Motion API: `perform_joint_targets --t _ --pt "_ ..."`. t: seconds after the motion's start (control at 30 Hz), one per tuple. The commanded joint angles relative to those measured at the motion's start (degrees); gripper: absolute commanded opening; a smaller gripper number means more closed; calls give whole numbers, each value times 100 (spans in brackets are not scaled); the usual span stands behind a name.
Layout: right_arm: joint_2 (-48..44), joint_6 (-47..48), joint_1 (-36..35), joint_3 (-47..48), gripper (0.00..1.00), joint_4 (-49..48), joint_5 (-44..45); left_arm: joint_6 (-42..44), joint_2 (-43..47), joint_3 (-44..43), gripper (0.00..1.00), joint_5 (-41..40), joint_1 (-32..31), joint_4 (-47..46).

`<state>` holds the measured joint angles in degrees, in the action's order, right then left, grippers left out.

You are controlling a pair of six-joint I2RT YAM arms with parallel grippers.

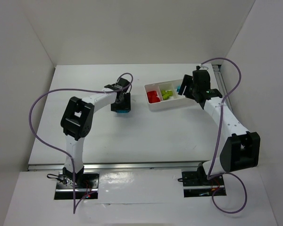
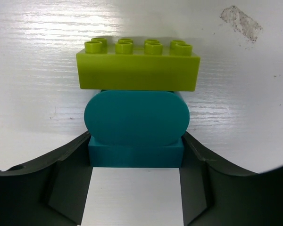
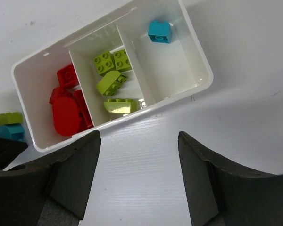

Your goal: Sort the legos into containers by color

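My left gripper (image 1: pixel 121 106) is shut on a cyan-blue rounded lego (image 2: pixel 137 120), with a finger against each side, low over the table. A lime green lego (image 2: pixel 137 68) lies right against its far side; I cannot tell if they are joined. The white three-compartment tray (image 1: pixel 167 105) holds red legos (image 3: pixel 68 108) in the left compartment, lime green legos (image 3: pixel 111 84) in the middle and one cyan-blue lego (image 3: pixel 159 31) in the right one. My right gripper (image 1: pixel 185 87) is open and empty (image 3: pixel 139 141) over bare table beside the tray's near rim (image 3: pixel 205 70).
White walls enclose the table on the back, left and right. The left arm's purple cable loops over the table's left side, and the right arm's cable arcs above the tray's right end. The left gripper's two legos show at the right wrist view's left edge (image 3: pixel 4 125).
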<state>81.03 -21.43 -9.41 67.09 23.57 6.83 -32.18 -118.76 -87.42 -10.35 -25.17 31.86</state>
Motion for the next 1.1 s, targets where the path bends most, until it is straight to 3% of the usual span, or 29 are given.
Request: perform_joint_targets --t 0.0,0.2,0.3,0.37,0.5,0.73,0.9,1.07 --pt "18 -19 -52 155 74 -195 29 -69 -33 -205 69 -177 3 171" --pt "473 332 -52 995 75 120 -708 1450 449 -575 33 638 3 725" --pt "982 595 -52 1647 75 594 -1516 2100 1106 -523 23 1365 81 787" --pt "1273 666 -105 2368 75 1043 -2147 2242 1398 -425 18 2260 135 682" --pt "2054 614 -227 3274 75 1544 -3326 2313 1645 -416 0 2967 214 533" --pt "2539 184 -333 3758 78 1651 -4655 2507 1645 -522 0 3732 161 479" --pt "3032 26 -571 4058 88 1782 -5497 2559 1698 -645 0 3786 109 374" --pt "3304 -440 -685 3812 88 1195 -6105 2612 1698 -645 0 3786 109 374"
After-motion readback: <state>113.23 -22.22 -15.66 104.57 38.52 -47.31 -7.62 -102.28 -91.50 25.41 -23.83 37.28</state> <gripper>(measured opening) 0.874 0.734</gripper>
